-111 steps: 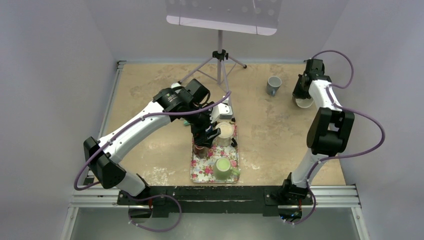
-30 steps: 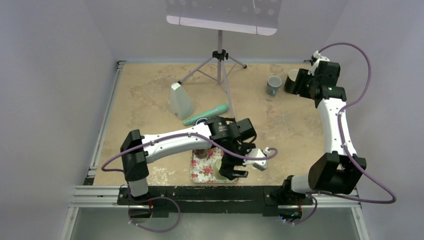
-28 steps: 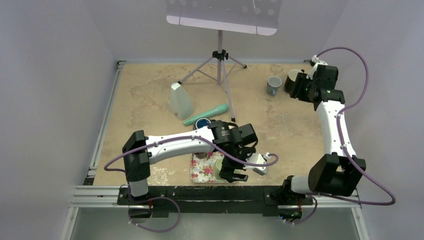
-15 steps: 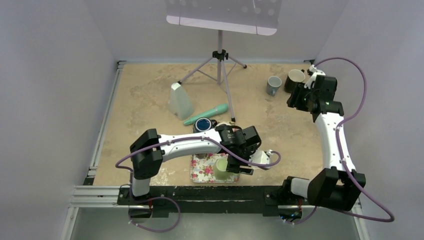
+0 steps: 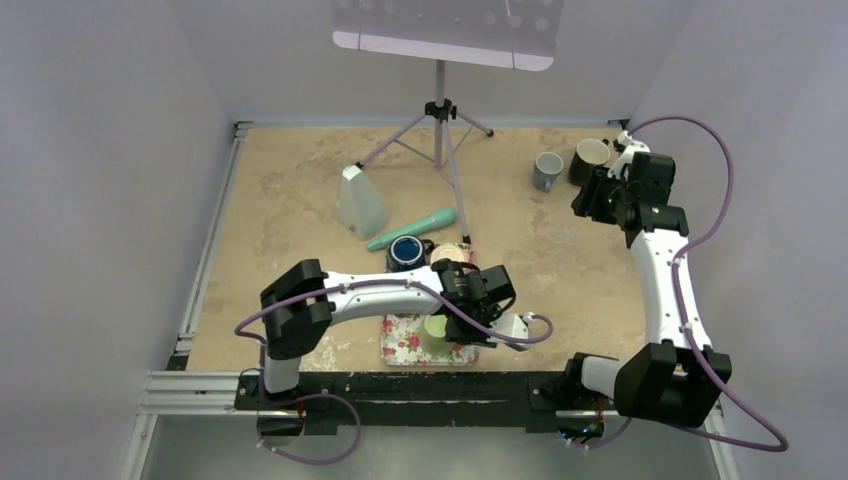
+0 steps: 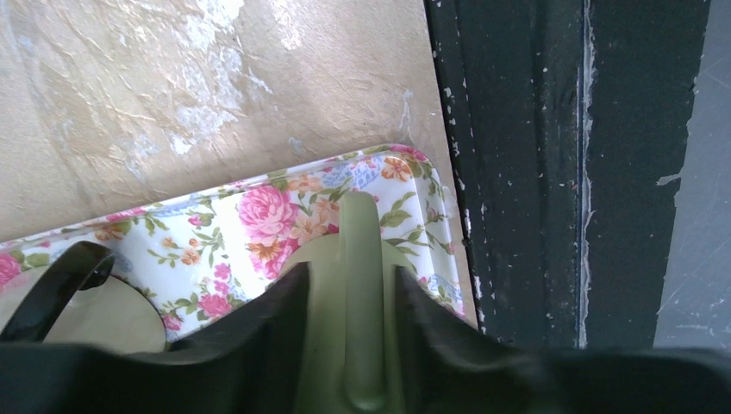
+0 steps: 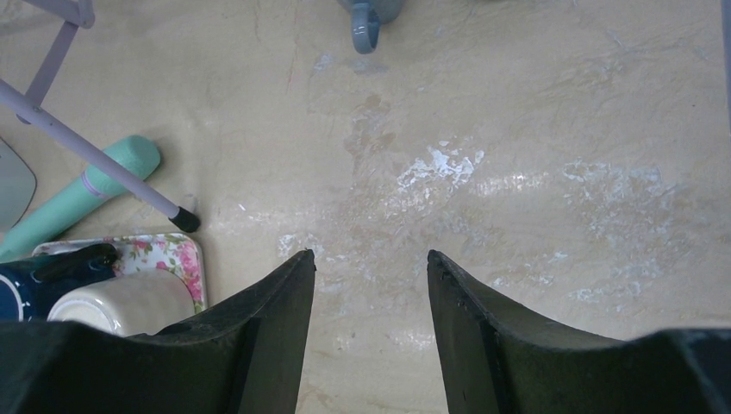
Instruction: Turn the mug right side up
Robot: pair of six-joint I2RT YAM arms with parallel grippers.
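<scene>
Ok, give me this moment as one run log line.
left gripper astride green mug handle, grip unclear | mug on floral tray | right gripper open, empty

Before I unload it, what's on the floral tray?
On the floral tray, a pale green mug sits at the near end, handle between the left gripper's fingers; a cream mug at the far end. The arm hides the middle.
</scene>
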